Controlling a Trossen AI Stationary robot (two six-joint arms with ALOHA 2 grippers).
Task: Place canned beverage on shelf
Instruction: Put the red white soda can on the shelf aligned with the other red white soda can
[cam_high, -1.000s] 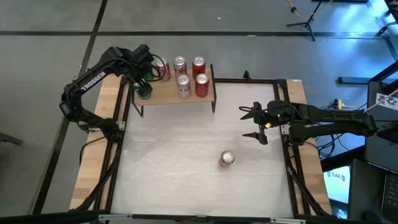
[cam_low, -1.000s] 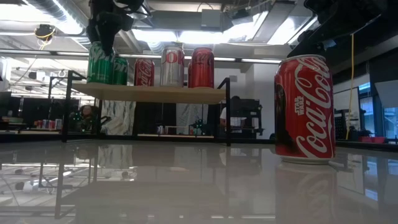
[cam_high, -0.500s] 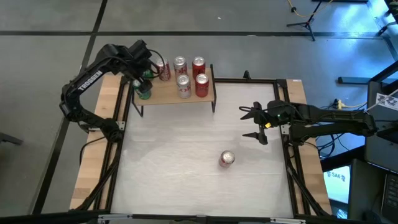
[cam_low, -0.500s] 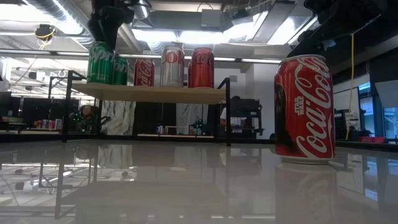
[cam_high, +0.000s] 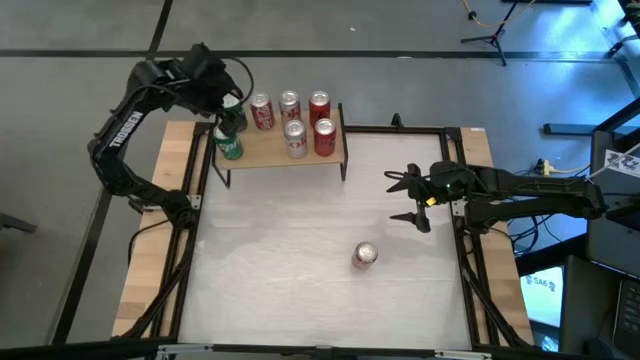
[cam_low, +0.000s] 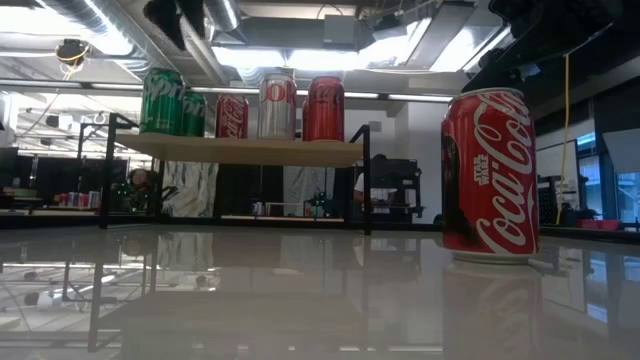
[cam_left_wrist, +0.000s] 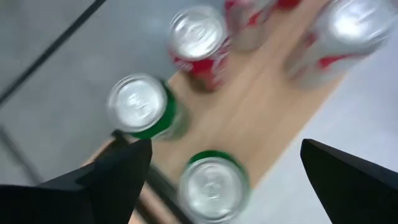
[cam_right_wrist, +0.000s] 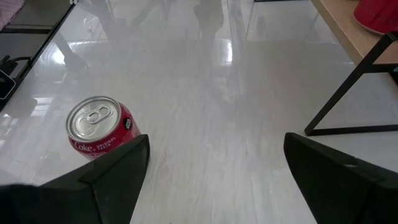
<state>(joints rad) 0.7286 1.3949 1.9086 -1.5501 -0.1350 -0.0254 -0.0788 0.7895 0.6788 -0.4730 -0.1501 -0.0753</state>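
The shelf (cam_high: 285, 150), a light-wood board on thin black legs, stands at the table's far left and carries several cans. Two green cans (cam_left_wrist: 143, 107) (cam_left_wrist: 214, 183) stand upright at its left end, with red and silver cans (cam_high: 296, 138) beside them. My left gripper (cam_high: 222, 98) hovers open above the green cans, touching nothing; the left wrist view shows its fingers (cam_left_wrist: 226, 143) spread wide. A red cola can (cam_high: 365, 255) stands upright on the white table, near centre. My right gripper (cam_high: 392, 198) waits open at the table's right, the red can (cam_right_wrist: 99, 127) ahead of it.
Black frame rails (cam_high: 400, 128) and wooden side strips (cam_high: 150, 260) border the table. A shelf leg (cam_right_wrist: 348, 93) shows in the right wrist view. Bare tabletop (cam_high: 280, 240) lies between the shelf and the red can.
My left gripper has risen from around the front green can at the shelf's left end, going up and a little toward the far left, and has tipped. Its fingers stay spread. The green can stays upright on the shelf.
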